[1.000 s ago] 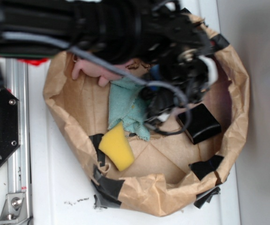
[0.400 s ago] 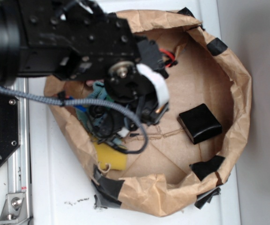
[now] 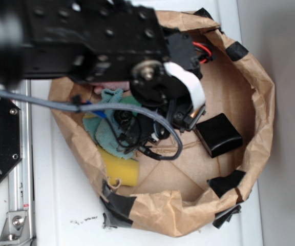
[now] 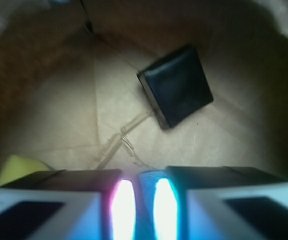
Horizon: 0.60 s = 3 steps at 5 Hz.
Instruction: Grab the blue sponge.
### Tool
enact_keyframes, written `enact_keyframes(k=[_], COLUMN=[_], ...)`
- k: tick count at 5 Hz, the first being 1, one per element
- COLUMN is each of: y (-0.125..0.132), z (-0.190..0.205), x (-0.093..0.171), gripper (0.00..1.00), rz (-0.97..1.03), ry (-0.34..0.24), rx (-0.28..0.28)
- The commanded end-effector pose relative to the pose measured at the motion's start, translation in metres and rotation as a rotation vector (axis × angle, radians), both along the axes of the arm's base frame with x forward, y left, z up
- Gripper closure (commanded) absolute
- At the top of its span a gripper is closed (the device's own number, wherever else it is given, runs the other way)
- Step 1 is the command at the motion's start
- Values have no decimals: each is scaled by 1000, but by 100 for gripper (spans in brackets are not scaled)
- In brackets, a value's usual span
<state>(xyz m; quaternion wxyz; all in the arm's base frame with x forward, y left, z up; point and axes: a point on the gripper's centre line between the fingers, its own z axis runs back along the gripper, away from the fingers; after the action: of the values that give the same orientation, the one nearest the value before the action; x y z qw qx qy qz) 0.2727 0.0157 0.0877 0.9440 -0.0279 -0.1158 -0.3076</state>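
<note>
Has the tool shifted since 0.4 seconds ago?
Yes. In the exterior view the tool has moved right, toward the black box, which has stayed put, and the teal cloth shows more.

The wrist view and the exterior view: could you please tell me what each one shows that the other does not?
Only the wrist view shows the jaws from behind. They are nearly together, with a blue sliver in the gap, possibly the blue sponge.

Only the exterior view shows the robot arm, the teal cloth, a pink item behind it, the paper bag's taped rim and the metal rail outside the bag.

Both show the black box, the yellow sponge and the bag's creased brown floor.
</note>
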Motion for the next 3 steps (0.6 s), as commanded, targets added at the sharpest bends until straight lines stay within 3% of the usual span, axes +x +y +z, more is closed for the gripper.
enact_keyframes(k=[1, 3], y=[19, 35], z=[-3, -3], x=[15, 30], gripper=[0, 0], rz=[324, 821], ry=[49, 216], rx=[19, -20])
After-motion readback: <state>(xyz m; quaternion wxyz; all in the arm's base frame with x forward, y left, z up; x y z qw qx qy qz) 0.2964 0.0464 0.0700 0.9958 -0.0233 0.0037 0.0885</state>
